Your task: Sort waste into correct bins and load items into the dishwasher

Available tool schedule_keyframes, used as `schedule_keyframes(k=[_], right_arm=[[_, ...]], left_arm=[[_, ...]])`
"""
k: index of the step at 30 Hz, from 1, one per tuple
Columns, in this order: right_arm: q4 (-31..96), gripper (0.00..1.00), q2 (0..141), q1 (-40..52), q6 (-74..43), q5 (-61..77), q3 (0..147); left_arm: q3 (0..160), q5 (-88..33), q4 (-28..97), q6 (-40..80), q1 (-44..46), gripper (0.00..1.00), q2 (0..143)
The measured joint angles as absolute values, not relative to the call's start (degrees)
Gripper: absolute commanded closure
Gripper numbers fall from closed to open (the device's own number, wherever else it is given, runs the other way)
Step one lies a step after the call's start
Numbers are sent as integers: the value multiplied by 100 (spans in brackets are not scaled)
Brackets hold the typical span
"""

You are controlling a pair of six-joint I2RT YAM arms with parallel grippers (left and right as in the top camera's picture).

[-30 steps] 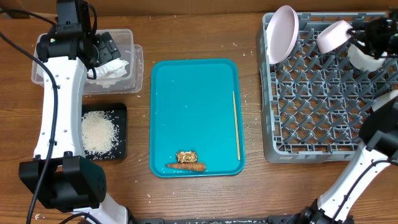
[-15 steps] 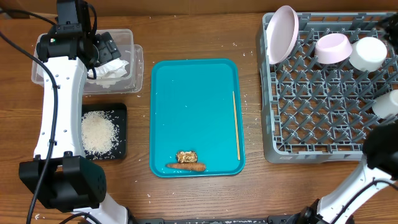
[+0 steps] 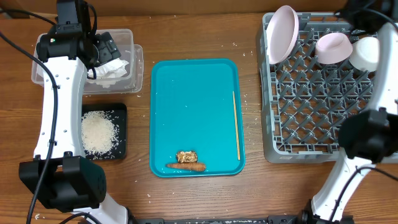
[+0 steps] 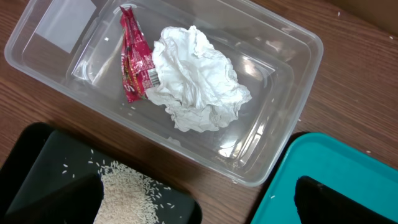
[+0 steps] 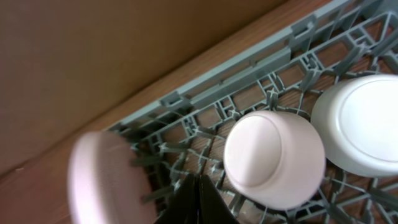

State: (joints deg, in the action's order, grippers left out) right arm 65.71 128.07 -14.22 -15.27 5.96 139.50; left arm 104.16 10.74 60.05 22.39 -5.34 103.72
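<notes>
Red wrapper (image 4: 134,59), print unreadable

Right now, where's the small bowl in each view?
Overhead: small bowl, top right, in the grey dish rack's back row.
Left wrist: not in it.
Right wrist: small bowl lower centre, on the rack's pegs.
Shared landmark: the cup immediately right of it in overhead and right wrist.

overhead fixed, straight down, whole table (image 3: 249,193), left wrist close, down into clear tub (image 4: 286,106) plus black tray (image 4: 37,158) corner, right wrist close, angled at back rim of dish rack (image 5: 239,64), both patches inside overhead
</notes>
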Motion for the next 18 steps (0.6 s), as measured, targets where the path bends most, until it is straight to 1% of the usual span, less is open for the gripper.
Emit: schedule_keyframes(k=[6,18], right_arm=[[6600,96,13445,-1328,-1627,67,13944],[6906,96,13594,-1422,-1645,-183,13939]], left_arm=[[10416,1072,6005,2239,-534,0,10372],[10416,1072,6005,2239,-534,0,10372]])
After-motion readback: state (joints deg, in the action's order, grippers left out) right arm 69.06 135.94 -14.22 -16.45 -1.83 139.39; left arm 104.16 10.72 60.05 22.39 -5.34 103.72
